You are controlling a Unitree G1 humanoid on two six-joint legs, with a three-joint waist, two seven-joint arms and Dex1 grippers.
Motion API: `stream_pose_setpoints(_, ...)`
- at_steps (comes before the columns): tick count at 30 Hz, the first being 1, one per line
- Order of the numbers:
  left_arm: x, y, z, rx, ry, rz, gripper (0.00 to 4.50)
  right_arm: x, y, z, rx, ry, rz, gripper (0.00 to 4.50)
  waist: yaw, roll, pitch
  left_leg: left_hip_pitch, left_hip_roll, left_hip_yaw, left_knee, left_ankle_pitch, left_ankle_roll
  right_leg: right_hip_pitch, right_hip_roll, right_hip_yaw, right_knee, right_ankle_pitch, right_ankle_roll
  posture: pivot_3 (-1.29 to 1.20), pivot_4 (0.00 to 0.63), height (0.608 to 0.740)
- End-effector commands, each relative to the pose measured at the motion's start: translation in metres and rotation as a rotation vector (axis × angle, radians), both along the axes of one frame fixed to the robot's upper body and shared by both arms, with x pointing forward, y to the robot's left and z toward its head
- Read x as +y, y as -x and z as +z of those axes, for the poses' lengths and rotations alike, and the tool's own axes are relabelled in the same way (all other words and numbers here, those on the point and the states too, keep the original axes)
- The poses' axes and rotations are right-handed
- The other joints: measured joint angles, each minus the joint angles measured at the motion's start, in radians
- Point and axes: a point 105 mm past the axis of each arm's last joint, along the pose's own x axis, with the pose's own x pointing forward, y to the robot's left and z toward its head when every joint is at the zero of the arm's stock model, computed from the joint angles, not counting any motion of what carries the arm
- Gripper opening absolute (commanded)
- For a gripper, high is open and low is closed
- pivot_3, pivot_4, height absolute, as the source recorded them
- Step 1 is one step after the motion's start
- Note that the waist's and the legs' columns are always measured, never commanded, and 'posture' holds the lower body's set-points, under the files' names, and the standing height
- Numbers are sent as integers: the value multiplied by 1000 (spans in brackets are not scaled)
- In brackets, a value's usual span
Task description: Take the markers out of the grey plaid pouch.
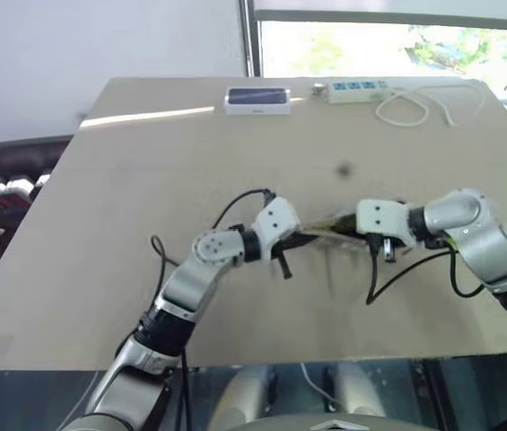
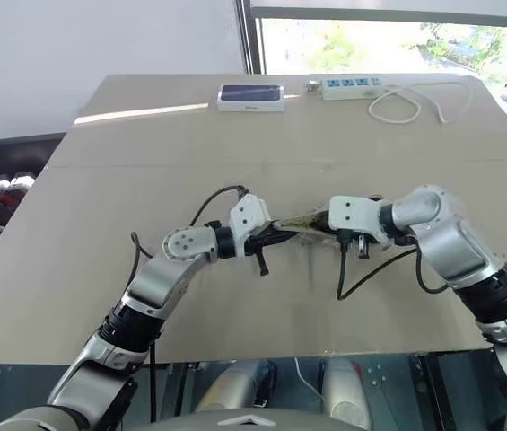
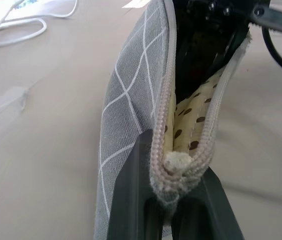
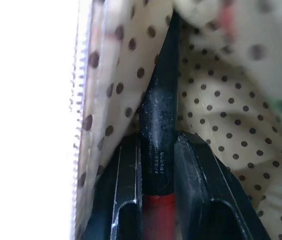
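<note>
The grey plaid pouch hangs just above the table between my two hands, its zipper open and a cream dotted lining showing inside. My left gripper is shut on the zipper end of the pouch. My right gripper reaches into the pouch's open mouth from the other side. It is shut on a marker that has a black end and a red body. Any other markers are hidden in the folds of the lining. In the left eye view the two hands meet at mid-table, with the left gripper close to the right gripper.
A white box with a dark top lies at the far edge of the tan table. A white power strip and its looped cable lie to the right of the box. The table's front edge runs just below my arms.
</note>
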Motion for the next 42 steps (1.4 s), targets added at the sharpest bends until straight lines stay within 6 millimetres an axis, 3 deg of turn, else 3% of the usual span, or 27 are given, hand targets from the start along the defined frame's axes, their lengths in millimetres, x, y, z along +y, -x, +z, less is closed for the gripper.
stream_pose_setpoints(1, 15, -7, -13, 3, -74, 49, 0, -8, -4, 37, -115, -83, -62, 352, 2, 0, 0, 0, 0, 0, 0, 0, 0, 0, 0, 0, 0, 0, 0, 0, 150, 738)
stream_pose_setpoints(12, 7, 3, -12, -19, -95, -3, 0, -3, -19, 50, -208, -183, -157, 352, 3, 0, 0, 0, 0, 0, 0, 0, 0, 0, 0, 0, 0, 0, 0, 0, 150, 738)
stream_pose_setpoints(22, 0, -3, 8, -122, -86, 10, 0, -10, -23, 41, -176, -146, -261, 352, 7, 0, 0, 0, 0, 0, 0, 0, 0, 0, 0, -1, 0, 0, 0, 0, 150, 738)
stream_pose_setpoints(30, 1, -20, 5, -283, -173, 73, 0, -1, -31, 51, 61, -590, -536, 352, 10, 0, 0, 0, 0, 0, 0, 0, 0, 0, 0, 0, 1, 0, 0, 0, 150, 738)
stream_pose_setpoints(35, 5, -29, 8, -345, -188, 123, 0, -1, -29, 47, 158, -679, -611, 352, 14, 1, 0, -1, -1, 0, 0, 0, 0, -2, 0, 0, 1, 0, 0, 0, 150, 738)
stream_pose_setpoints(42, 18, -51, 17, -425, -196, 252, 0, -1, -12, 27, 154, -519, -505, 352, 13, 1, 1, -1, -1, 0, 0, 0, 0, -3, 0, -1, 1, 0, 0, 0, 150, 738)
